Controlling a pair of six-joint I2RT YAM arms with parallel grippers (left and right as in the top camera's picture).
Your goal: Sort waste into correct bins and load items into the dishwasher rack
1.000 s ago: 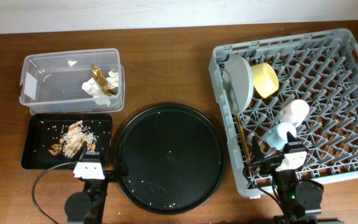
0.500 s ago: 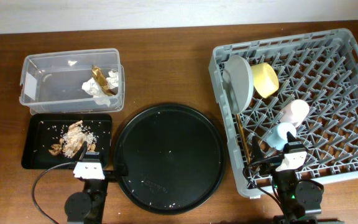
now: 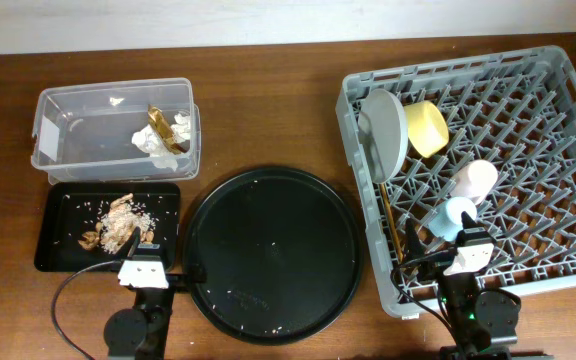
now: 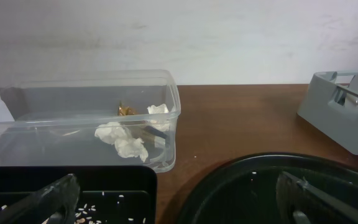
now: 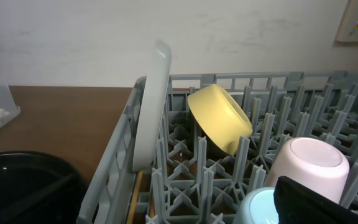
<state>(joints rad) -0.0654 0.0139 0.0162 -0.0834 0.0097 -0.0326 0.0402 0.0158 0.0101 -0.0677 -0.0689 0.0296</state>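
Rack (image 3: 558, 150) at 3 o'clock looks fully loaded, nothing's shifted, so job seems finished; left fingers (image 4: 48, 199) spread, right fingers (image 5: 316, 199) spread too.

The table (image 3: 268, 110) is brown wood with a soft shine. The tub (image 4: 166, 118) is clear, smooth plastic (you can see right through it). Inside it, the tissue (image 4: 124, 142) is soft white paper, all crumpled, and the wrapper (image 3: 160, 122) is crinkly and shiny gold-brown. The flat black tray (image 3: 53, 255) looks like dull plastic, and the food scraps (image 3: 118, 230) on it look dry and rough. The round black tray (image 3: 273, 250) is smooth and a little glossy. The rack (image 5: 114, 186) is dull grey plastic. The plate (image 5: 154, 106), yellow bowl (image 5: 219, 118) and pink cup (image 5: 306, 163) are smooth with no sparkle. The chopsticks (image 3: 392, 225) are plain wood.
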